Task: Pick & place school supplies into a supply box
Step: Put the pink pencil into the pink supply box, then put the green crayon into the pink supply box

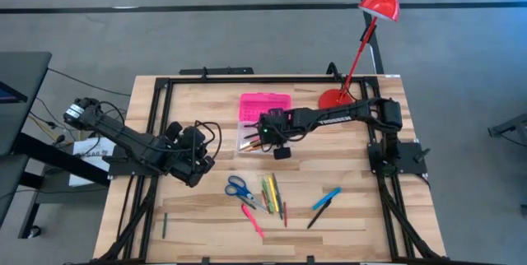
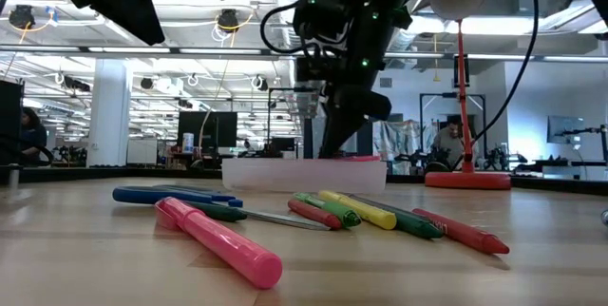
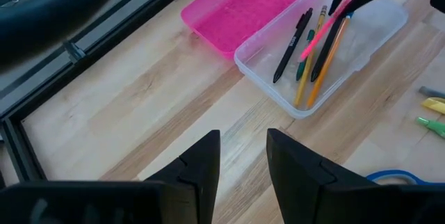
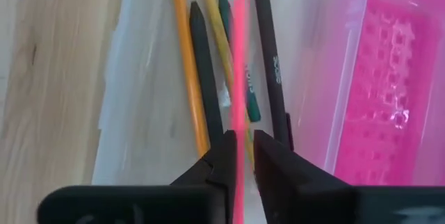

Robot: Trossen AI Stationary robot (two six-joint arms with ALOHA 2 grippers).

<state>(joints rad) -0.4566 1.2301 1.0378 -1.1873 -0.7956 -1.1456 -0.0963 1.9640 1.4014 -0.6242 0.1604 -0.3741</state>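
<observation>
Pink and thin, a pen (image 4: 240, 78) hangs between the fingers of the right gripper (image 4: 240, 156), right over the clear base of the supply box (image 3: 361, 40). The fingers sit close together around it, but the hold looks like it may be letting go. The pen looks light, stiff and a bit slippery, so the middle is a good spot to hold. Its long side runs along the box, like the pens (image 3: 292, 40) already inside. The left gripper (image 3: 242, 156) waits nearby, fingers a little apart, holding nothing.
</observation>
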